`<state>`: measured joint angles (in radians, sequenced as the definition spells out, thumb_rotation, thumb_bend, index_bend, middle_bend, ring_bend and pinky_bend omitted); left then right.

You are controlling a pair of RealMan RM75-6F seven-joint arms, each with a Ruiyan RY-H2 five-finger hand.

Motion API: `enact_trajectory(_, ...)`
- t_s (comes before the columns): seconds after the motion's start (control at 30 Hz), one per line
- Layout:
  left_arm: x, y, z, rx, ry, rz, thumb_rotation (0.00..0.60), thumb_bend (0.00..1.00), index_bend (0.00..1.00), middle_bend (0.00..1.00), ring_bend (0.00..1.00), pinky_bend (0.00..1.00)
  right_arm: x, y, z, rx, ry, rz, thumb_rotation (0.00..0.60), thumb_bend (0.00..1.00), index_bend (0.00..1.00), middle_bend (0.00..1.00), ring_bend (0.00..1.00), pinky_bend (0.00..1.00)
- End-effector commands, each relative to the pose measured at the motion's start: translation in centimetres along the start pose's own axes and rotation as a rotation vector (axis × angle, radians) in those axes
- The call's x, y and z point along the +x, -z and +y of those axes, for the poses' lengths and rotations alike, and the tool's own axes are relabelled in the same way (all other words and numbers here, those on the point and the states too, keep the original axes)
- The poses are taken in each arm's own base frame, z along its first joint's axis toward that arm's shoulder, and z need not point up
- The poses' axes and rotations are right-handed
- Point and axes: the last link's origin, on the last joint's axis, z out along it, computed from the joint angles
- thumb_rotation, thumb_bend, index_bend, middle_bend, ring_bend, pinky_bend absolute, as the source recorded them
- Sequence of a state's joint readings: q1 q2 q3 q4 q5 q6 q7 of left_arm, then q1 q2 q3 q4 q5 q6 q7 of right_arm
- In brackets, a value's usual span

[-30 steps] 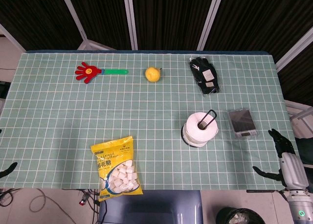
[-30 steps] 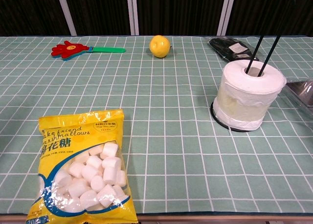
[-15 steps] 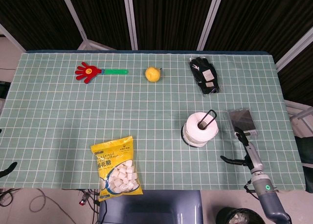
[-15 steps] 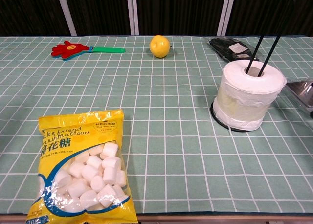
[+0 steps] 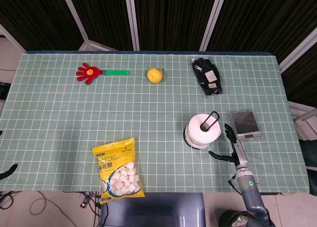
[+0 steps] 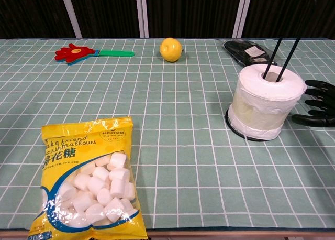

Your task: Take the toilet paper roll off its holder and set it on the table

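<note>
The white toilet paper roll [image 5: 203,130] stands upright on its black holder, whose wire loop [image 5: 214,117] rises through the core. In the chest view the roll [image 6: 266,101] is at the right, on the round black base [image 6: 246,135]. My right hand [image 5: 230,145] hovers just right of the roll with fingers spread and nothing in it. The chest view shows its dark fingers [image 6: 317,102] close to the roll's side, not touching. Only a dark tip of my left hand [image 5: 8,171] shows at the table's front left edge.
A yellow marshmallow bag [image 5: 118,167] lies front left. A red hand clapper [image 5: 90,73], a yellow fruit [image 5: 154,75] and packed black gloves [image 5: 207,77] line the back. A grey scale [image 5: 245,124] sits just right of my right hand.
My right hand has come in from the table's right edge, leftward past the scale, and now sits beside the roll. The roll and holder have not moved.
</note>
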<state>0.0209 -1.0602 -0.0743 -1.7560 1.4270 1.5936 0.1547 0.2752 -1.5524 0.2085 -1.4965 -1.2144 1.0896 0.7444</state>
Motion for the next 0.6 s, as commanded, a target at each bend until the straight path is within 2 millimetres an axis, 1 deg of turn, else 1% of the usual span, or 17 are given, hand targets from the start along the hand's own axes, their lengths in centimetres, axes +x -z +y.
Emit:
enact_trajectory(0.03,0.0,0.0,0.0,0.002,-0.001,-0.001,0.600,0.12,0.13,0.00,0.00,0.00,-0.6,-0.6,0.1,0.011,-0.007,0.010,0.600,0.00,0.00,0.00,0.00,0.00)
enact_trajectory(0.27,-0.1,0.0,0.0,0.004,-0.005,-0.005,0.600,0.12,0.13,0.00,0.00,0.00,-2.3,-2.6,-0.1,0.036,0.021,0.013,0.600,0.00,0.00,0.00,0.00,0.00)
enact_trajectory(0.6,-0.1,-0.1,-0.1,0.007,-0.004,-0.005,0.600,0.12,0.13,0.00,0.00,0.00,-4.2,-4.3,0.0,0.038,0.032,0.010,0.600,0.00,0.00,0.00,0.00,0.00)
